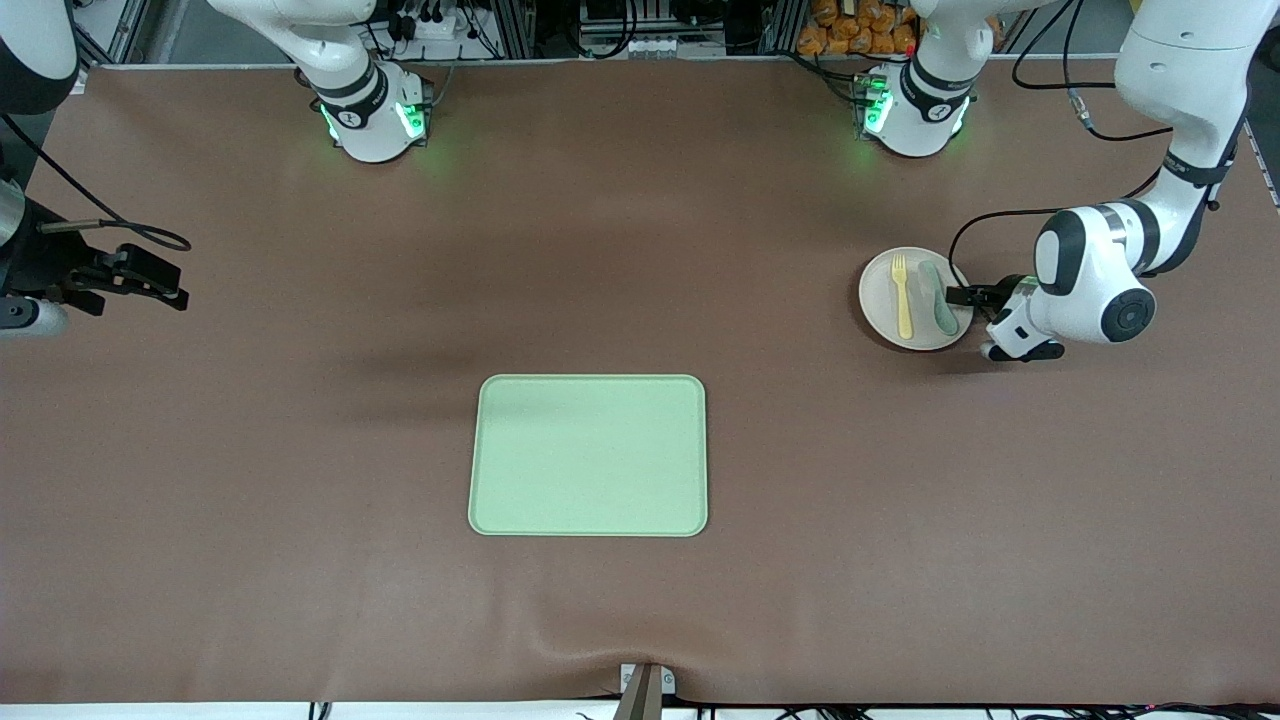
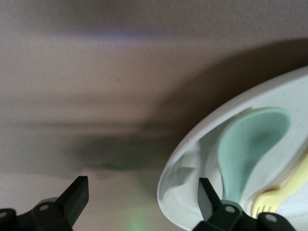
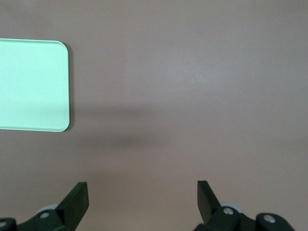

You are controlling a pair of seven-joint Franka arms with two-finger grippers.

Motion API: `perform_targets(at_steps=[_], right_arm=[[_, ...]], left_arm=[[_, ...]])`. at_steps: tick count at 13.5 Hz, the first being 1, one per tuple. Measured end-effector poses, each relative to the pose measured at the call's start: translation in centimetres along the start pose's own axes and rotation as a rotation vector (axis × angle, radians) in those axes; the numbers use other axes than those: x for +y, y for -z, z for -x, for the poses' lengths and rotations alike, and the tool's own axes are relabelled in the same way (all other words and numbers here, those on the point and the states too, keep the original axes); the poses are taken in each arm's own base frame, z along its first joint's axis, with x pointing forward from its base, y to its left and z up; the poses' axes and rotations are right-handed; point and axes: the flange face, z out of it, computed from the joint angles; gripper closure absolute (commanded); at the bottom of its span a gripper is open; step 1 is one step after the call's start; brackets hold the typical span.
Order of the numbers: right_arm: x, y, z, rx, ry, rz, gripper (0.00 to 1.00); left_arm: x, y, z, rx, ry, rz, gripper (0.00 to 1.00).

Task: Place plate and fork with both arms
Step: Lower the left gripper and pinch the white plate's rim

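1. A brown bench [image 1: 300, 480] is seen from a high camera facing two white robot arms, whose green-lit bases stand along the top of the view
2. A light-green rectangular tray [image 1: 588, 455] with rounded corners lies flat near the middle of the bench, nothing on it
3. A round off-white plate [image 1: 885, 305] sits toward the left arm's end of the bench, well apart from the tray and farther from the front camera than it
4. A pale-yellow fork [image 1: 903, 296] and a grey-green spoon [image 1: 937, 297] lie side by side on the plate
5. The left hand [image 1: 962, 296] is low at the plate's rim, on the spoon's side; its fingers [image 2: 77, 197] are apart, one over the rim and the other over bare bench, gripping nothing
6. The right hand [image 1: 150, 275] hangs over bare bench at the right arm's end, well apart from the tray; its fingers [image 3: 79, 199] are spread apart and hold nothing
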Motion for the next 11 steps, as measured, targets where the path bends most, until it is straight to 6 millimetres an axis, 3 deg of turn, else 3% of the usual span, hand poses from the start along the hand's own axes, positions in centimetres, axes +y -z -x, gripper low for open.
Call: perform_targets(at_steps=[1,3,5,9,11], right_arm=[[0.0,0.0,0.0,0.0,0.0,0.0,0.0],[0.0,0.0,0.0,0.0,0.0,0.0,0.0],[0.0,0.0,0.0,0.0,0.0,0.0,0.0],[0.0,0.0,0.0,-0.001,0.0,0.0,0.0],[0.0,0.0,0.0,-0.001,0.0,0.0,0.0]], left_arm=[[0.0,-0.1,0.1,-0.003,0.0,0.0,0.0],[0.1,-0.2,0.1,-0.004,-0.001,0.0,0.43],[0.1,-0.2,0.1,-0.003,-0.003,0.0,0.66],[0.6,0.4,0.1,0.01,-0.013,-0.004,0.95],[0.9,1.2,0.2,0.024,-0.023,-0.008,1.0]])
